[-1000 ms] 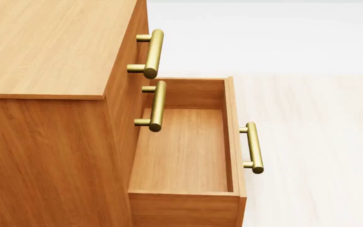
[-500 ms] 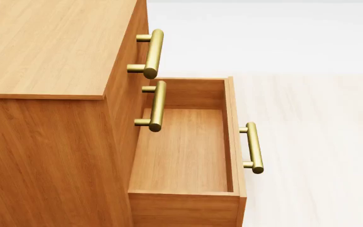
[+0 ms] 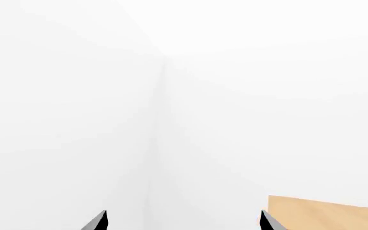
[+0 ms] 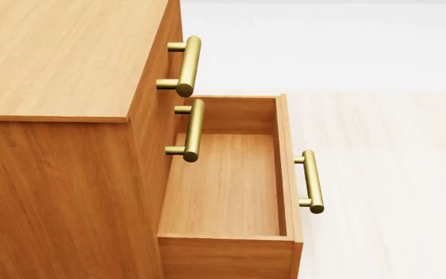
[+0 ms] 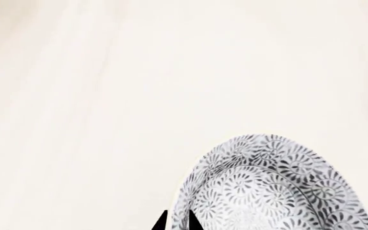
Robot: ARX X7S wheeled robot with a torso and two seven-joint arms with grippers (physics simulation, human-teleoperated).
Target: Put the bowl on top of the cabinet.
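In the right wrist view alone, right fingers point(image 5: 176, 221) pinch the bowl point(image 5: 270, 187) rim; left fingers point(image 3: 182, 221) apart.

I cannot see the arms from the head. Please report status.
Right gripper shut on bowl rim. Left gripper open, holding nothing. Cabinet top bare; lowest drawer open.

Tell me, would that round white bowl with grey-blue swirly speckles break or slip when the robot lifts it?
The round white bowl with grey-blue speckles looks like glazed ceramic, so probably stiff, breakable and a bit slippery. The right gripper seems pinched on its thin rim alone, so it may tilt.
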